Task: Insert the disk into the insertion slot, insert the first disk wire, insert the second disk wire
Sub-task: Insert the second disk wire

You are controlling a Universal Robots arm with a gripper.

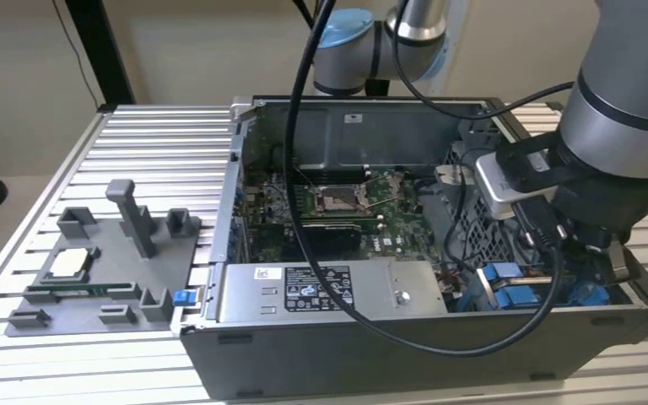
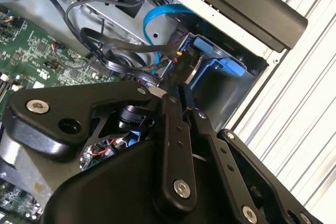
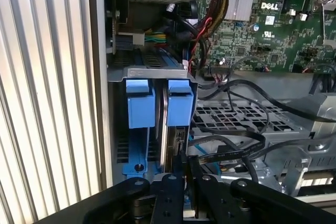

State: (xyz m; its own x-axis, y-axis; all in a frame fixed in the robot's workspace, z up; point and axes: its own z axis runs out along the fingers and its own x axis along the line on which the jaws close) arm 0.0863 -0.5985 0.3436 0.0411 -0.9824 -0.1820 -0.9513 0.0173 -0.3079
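Note:
The disk (image 3: pixel 164 121) stands on edge in the insertion slot (image 3: pixel 147 72), a grey bay in the case's front corner, with the carrier's blue tabs (image 3: pixel 180 103) on either side of it. In both wrist views my gripper (image 3: pixel 187 157) (image 2: pixel 173 77) is right at the disk's end, its black fingers (image 2: pixel 176 129) drawn close together on a black disk wire connector (image 2: pixel 178 59). That black wire (image 3: pixel 226 153) trails away over the cage. A blue flat cable (image 2: pixel 157 19) loops above the blue carrier (image 2: pixel 215 66). In the exterior view my arm (image 1: pixel 606 160) reaches down to the blue clips (image 1: pixel 515 291).
The open computer case holds the motherboard (image 1: pixel 347 202), a grey metal box with a sticker (image 1: pixel 318 287) and a perforated cage (image 3: pixel 236 116). Loose cables crowd the corner. A grey fixture (image 1: pixel 99 270) sits on the slatted table (image 1: pixel 155 143) at the exterior view's left.

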